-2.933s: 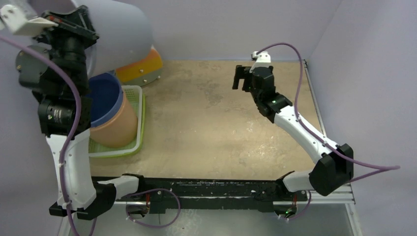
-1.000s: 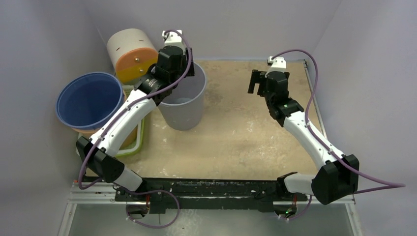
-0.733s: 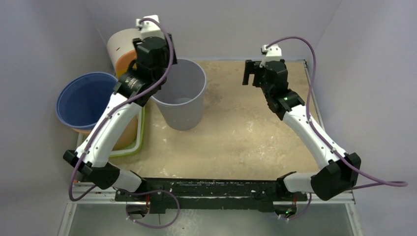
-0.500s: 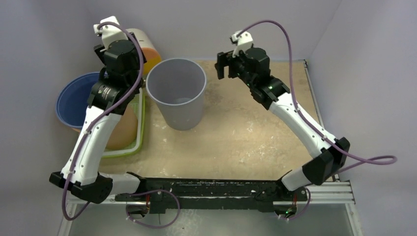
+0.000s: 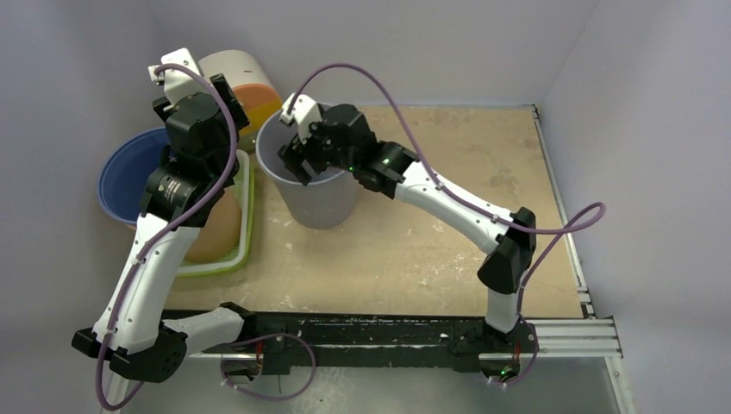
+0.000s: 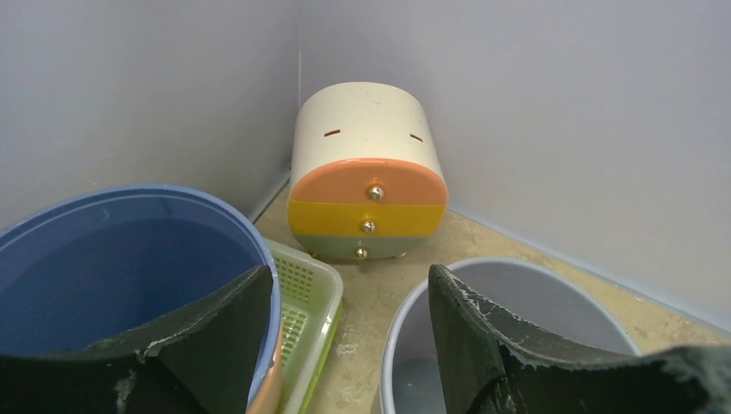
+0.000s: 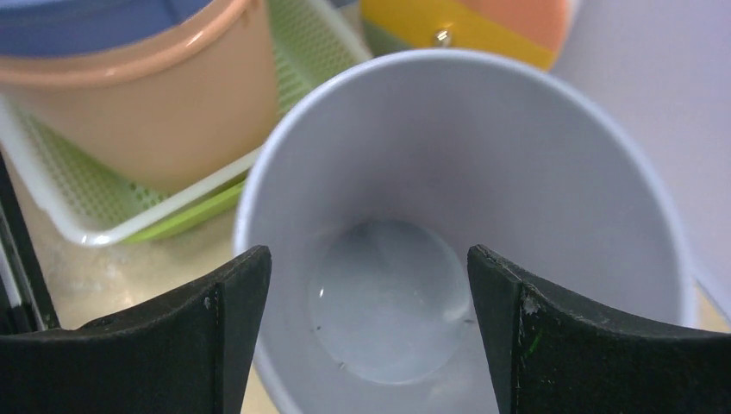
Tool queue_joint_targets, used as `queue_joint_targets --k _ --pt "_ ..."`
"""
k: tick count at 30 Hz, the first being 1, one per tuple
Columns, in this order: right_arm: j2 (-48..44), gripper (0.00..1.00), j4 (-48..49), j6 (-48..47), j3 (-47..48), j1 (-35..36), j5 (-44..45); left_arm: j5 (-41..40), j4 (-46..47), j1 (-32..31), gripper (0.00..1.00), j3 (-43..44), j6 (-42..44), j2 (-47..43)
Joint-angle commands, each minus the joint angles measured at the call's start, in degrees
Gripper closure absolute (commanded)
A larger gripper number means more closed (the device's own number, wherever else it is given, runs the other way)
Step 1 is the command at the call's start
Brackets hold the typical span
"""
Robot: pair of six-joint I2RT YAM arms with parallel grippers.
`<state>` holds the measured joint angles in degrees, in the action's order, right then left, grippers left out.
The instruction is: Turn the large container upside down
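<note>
- The large grey container [image 5: 326, 203] stands upright on the sandy table [image 5: 427, 228], mouth up. It sits in the far left part of the table, just beside the green basket [image 5: 246, 226].
- From the right wrist camera I look straight down into it. The inside is bare, down to the round base.
- My right gripper [image 7: 366, 256] hangs over the container's mouth with its fingers spread wide, and it holds nothing.
- In that wrist view, one finger lines up with the rim on the left of the picture and the other sits over the open interior. I cannot tell whether either finger touches the rim.
- In the top view the right arm reaches across the table from its base, and its wrist covers the right part of the rim.
- My left gripper [image 6: 349, 274] is partly open and has hold of nothing. It is raised over the left side of the table and aimed toward the back corner.
- Between its fingers I see the cream drawer chest [image 6: 368, 172] with orange, yellow and green drawers, standing against the back wall.
- A blue tub [image 5: 125, 172] is nested inside a peach tub [image 5: 220, 231], and both stand in the green basket to the container's left.
- The grey rim appears at the lower right of the left wrist view, apart from that gripper.
</note>
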<state>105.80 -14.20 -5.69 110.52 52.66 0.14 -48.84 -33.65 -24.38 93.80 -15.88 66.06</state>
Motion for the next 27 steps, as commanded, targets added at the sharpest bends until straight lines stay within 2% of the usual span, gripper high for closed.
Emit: queue_joint_targets --k 1,12,19,27 --pt "0.95 0.14 -1.53 -4.06 2.59 1.74 -1.2 0.66 2.25 0.02 0.36 -0.67 0.06 -1.65" --pt "3.17 0.22 -0.68 -4.41 0.83 2.31 -3.16 -0.92 3.06 0.02 0.36 -2.84 -0.01 -5.85" --pt "-0.41 0.19 1.42 -3.62 0.74 2.56 2.47 -1.03 2.74 -0.03 0.36 -1.56 0.32 -5.01" --pt "-0.43 0.18 1.42 -3.67 1.27 3.7 0.17 -0.95 2.64 0.03 0.36 -2.23 -0.29 -4.69"
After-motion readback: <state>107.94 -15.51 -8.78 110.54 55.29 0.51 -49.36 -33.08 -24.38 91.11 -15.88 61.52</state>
